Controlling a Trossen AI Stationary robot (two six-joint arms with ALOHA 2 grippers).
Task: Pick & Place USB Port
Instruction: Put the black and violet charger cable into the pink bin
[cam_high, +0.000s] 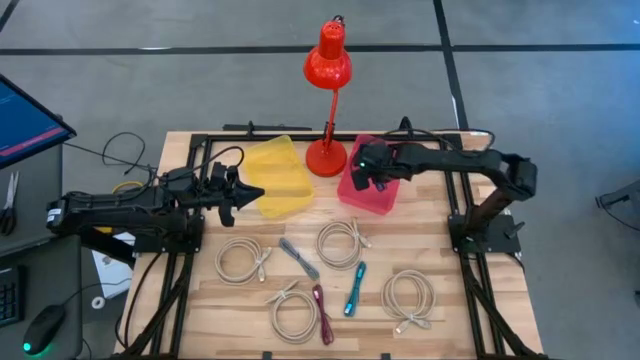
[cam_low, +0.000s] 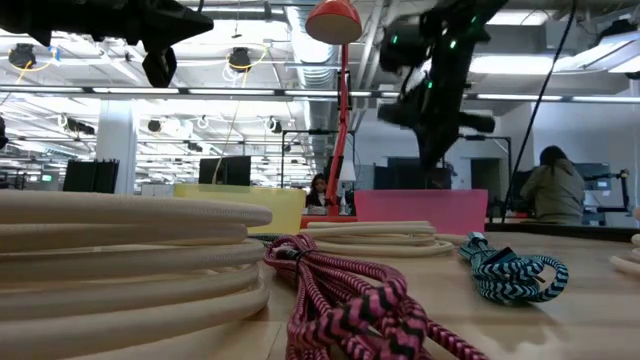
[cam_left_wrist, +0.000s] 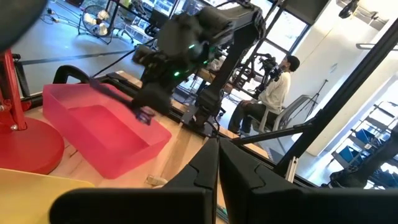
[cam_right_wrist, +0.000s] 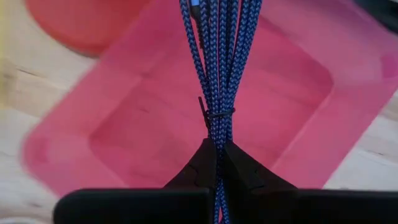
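starting with the high view, the right gripper (cam_high: 362, 170) is seen poised over the pink bin (cam_high: 384, 196), just beside the red lamp (cam_high: 327, 70); the yellow bin (cam_high: 288, 192) lies on the lamp's other side, with the left gripper (cam_high: 243, 193) held at its edge. nearer than the lamp, four cream cable coils (cam_high: 243, 259), a grey cable (cam_high: 298, 258), a maroon cable (cam_high: 322, 314) and a teal cable (cam_high: 355, 289) are left on the table (cam_high: 455, 300), so most of the sorting is judged undone.

in the low view, the maroon cable (cam_low: 350, 300) and teal cable (cam_low: 510, 273) are shown in front of the pink bin (cam_low: 420, 206), untouched.

in the left wrist view, the left gripper (cam_left_wrist: 217, 163) is seen pinched together on nothing, and the pink bin (cam_left_wrist: 106, 127) appears empty.

in the right wrist view, a bundled blue cable (cam_right_wrist: 217, 68) is clamped between the right gripper (cam_right_wrist: 217, 163) fingers, hung directly above the pink bin (cam_right_wrist: 298, 106). release is judged the remaining step for this piece.
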